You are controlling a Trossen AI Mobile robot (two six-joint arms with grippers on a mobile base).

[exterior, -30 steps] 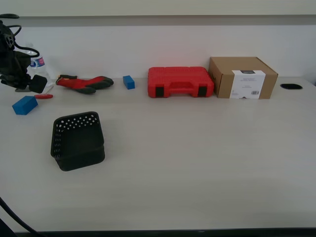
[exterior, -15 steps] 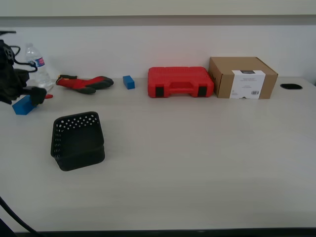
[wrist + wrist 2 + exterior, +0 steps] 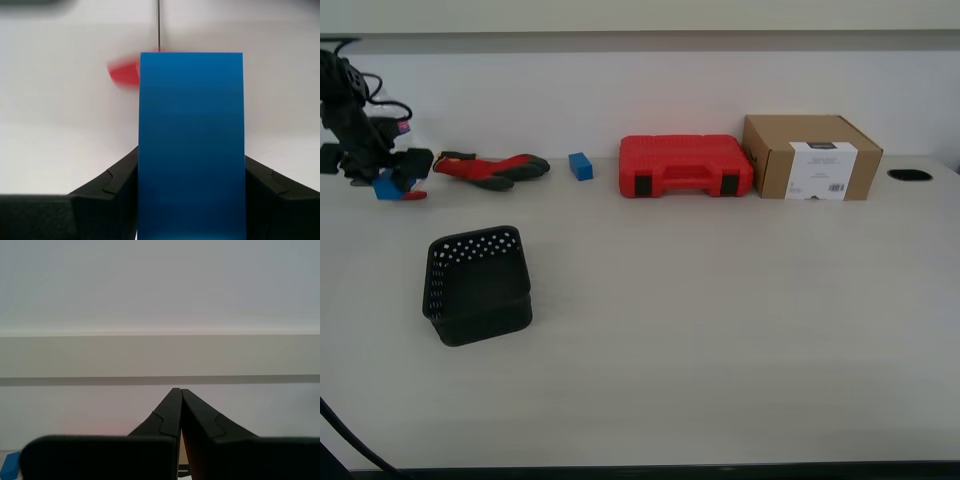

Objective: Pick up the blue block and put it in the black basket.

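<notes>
My first gripper (image 3: 388,175) is clamped on the blue block (image 3: 191,145), one jaw pressed against each side, holding it clear of the table (image 3: 720,330), beyond the black basket (image 3: 477,285) and toward the exterior view's left of it. The basket sits on the table with its opening facing up. A red and black glove (image 3: 492,168) lies beyond the basket, just beside the held block. My second gripper (image 3: 180,412) has its jaws pressed together, holding nothing.
</notes>
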